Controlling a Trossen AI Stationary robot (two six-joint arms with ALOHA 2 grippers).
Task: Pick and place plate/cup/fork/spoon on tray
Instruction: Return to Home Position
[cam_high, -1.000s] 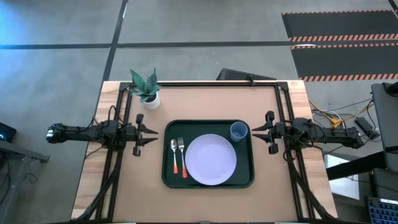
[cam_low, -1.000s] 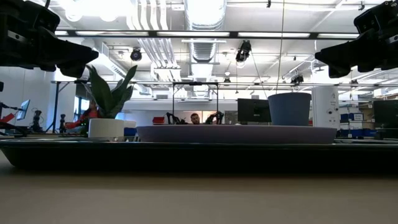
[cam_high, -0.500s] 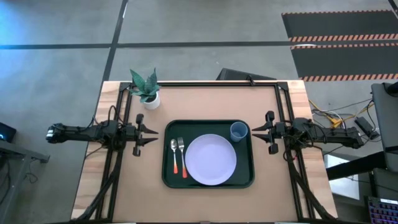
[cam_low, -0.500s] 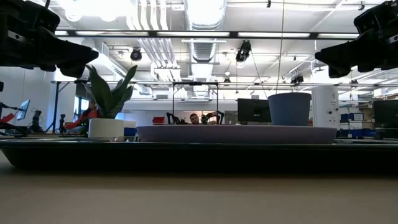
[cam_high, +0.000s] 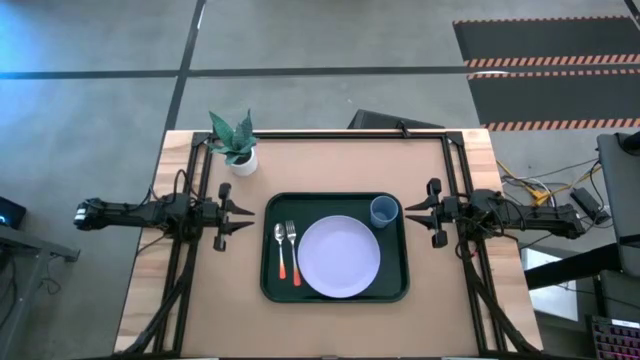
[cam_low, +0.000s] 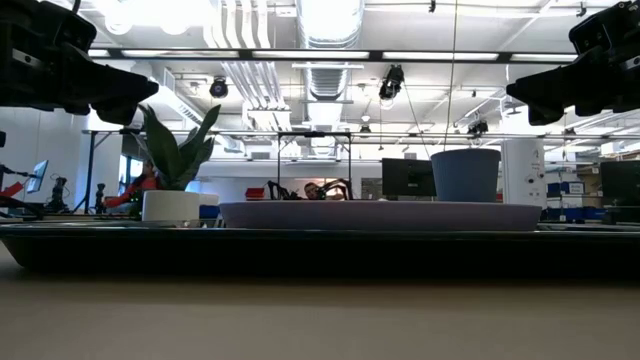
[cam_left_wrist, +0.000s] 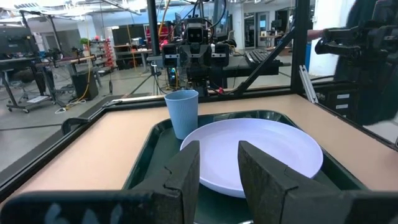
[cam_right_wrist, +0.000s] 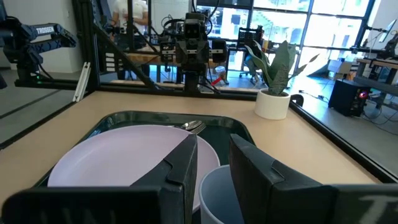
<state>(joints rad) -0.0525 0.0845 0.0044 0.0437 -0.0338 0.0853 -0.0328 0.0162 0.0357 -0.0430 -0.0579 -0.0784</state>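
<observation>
The dark green tray (cam_high: 268, 285) lies in the middle of the table. On it lie the pale lavender plate (cam_high: 339, 257), the blue cup (cam_high: 384, 211) at its far right corner, and the spoon (cam_high: 280, 250) and the fork (cam_high: 293, 248) side by side at its left, red-orange handles toward the near edge. My left gripper (cam_high: 247, 217) hovers just left of the tray, open and empty, pointing at it. My right gripper (cam_high: 408, 217) hovers just right of the tray, open and empty. In the left wrist view the cup (cam_left_wrist: 182, 112) and the plate (cam_left_wrist: 261, 149) show past the fingers.
A white pot with a green plant (cam_high: 241, 158) stands at the table's far left corner. A black frame (cam_high: 455, 160) runs along the table's sides and far edge. Bare table shows on the near side of the tray (cam_high: 330, 325).
</observation>
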